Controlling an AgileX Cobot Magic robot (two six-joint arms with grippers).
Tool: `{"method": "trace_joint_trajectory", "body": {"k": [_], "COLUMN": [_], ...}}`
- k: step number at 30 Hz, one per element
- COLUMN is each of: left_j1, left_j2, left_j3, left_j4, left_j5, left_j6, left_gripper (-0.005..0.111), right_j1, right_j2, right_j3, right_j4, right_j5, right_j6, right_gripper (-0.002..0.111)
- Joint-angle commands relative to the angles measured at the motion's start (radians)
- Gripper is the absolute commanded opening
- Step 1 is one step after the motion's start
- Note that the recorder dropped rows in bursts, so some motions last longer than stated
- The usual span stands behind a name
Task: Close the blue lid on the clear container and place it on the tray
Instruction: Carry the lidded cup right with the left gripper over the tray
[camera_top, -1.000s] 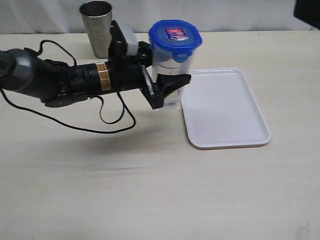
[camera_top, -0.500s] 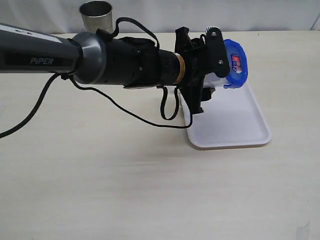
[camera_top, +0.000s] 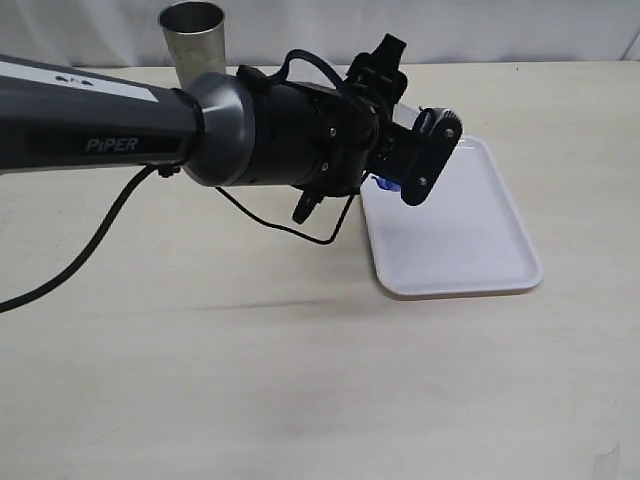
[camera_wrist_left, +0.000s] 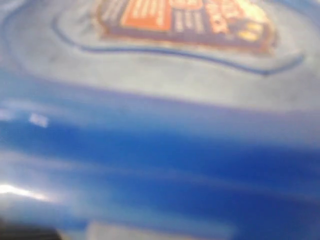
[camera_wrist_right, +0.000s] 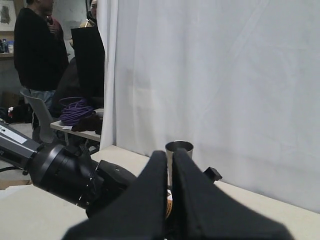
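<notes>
The blue lid (camera_wrist_left: 160, 145) fills the left wrist view, blurred and very close, with its red-and-white sticker (camera_wrist_left: 185, 20) showing. In the exterior view only a blue sliver of the lid (camera_top: 384, 184) peeks out under my left gripper (camera_top: 410, 165), which hangs over the left edge of the white tray (camera_top: 465, 235). The clear container's body is hidden behind the gripper and wrist, and the gripper appears shut on it. My right gripper (camera_wrist_right: 169, 153) is outside the exterior view. Its black fingers are pressed together with nothing between them.
A grey steel cup (camera_top: 192, 38) stands at the back left, behind the left arm (camera_top: 150, 125); the cup (camera_wrist_right: 179, 147) also shows beyond the right fingertips. A black cable (camera_top: 90, 250) droops onto the table. People and furniture stand beyond the white curtain (camera_wrist_right: 225, 75).
The left arm has rolled further and come lower over the tray's left edge. The tilted container with its blue lid, plainly seen before, is now almost wholly hidden behind the gripper.
</notes>
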Motion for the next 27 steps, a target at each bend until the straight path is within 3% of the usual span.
{"method": "trace_joint_trajectory", "body": {"k": [1, 11, 18, 27], "left_j1": [-0.027, -0.054, -0.078, -0.089], "left_j2": [-0.016, -0.016, -0.016, -0.016], "left_j3": [-0.013, -0.013, -0.013, -0.013], "left_j4": [0.106, 0.212, 0.362, 0.358], "left_j5": [0.047, 0.065, 0.159, 0.132], "left_j6": [-0.001, 0.002, 0.002, 0.0], "left_gripper": [0.0, 0.0, 0.0, 0.0], "right_j1": [-0.006, -0.006, -0.006, -0.006], "right_j2": [-0.003, -0.003, -0.003, -0.003], "right_j3": [0.005, 0.005, 0.005, 0.005], "right_j4": [-0.006, -0.006, -0.006, -0.005], "right_j5": [-0.011, -0.011, -0.011, -0.011], "right_j6": [-0.004, -0.004, -0.004, -0.009], "right_gripper": [0.004, 0.004, 0.004, 0.004]}}
